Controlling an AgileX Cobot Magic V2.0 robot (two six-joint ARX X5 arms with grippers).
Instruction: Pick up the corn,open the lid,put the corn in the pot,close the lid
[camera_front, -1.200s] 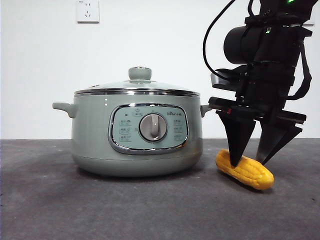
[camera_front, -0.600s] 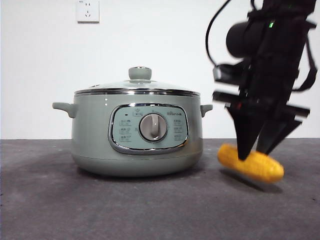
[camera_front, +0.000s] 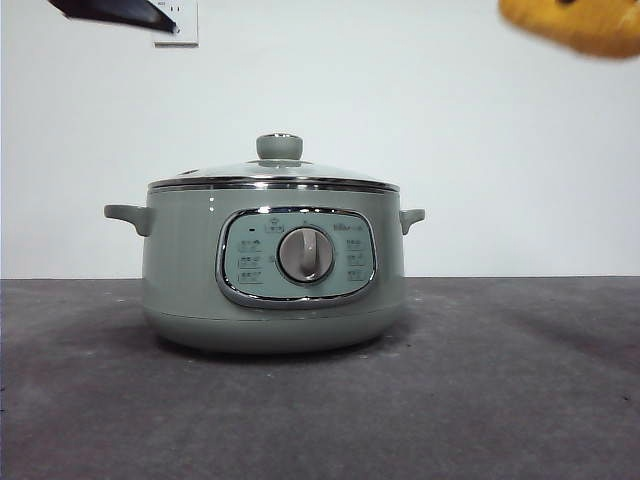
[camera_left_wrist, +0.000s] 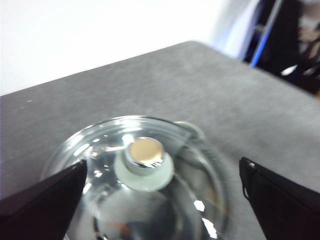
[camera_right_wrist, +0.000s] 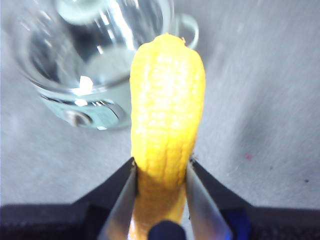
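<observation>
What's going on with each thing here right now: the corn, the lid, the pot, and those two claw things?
corn: clamped in the right end effector, lifted high off the table.
lid: closed, seated on the pot.
pot: upright on the table, covered.
right end effector: shut on the corn.
left end effector: open, above the lid's knob.

front cam only catches the corn (camera_front: 585, 25) as a blurry chunk cut off by the top edge; a black tool tip (camera_front: 115, 13) pokes in up top, rest out of frame; pot (camera_right_wrist: 95, 107) pretty smeared in right wrist cam
</observation>
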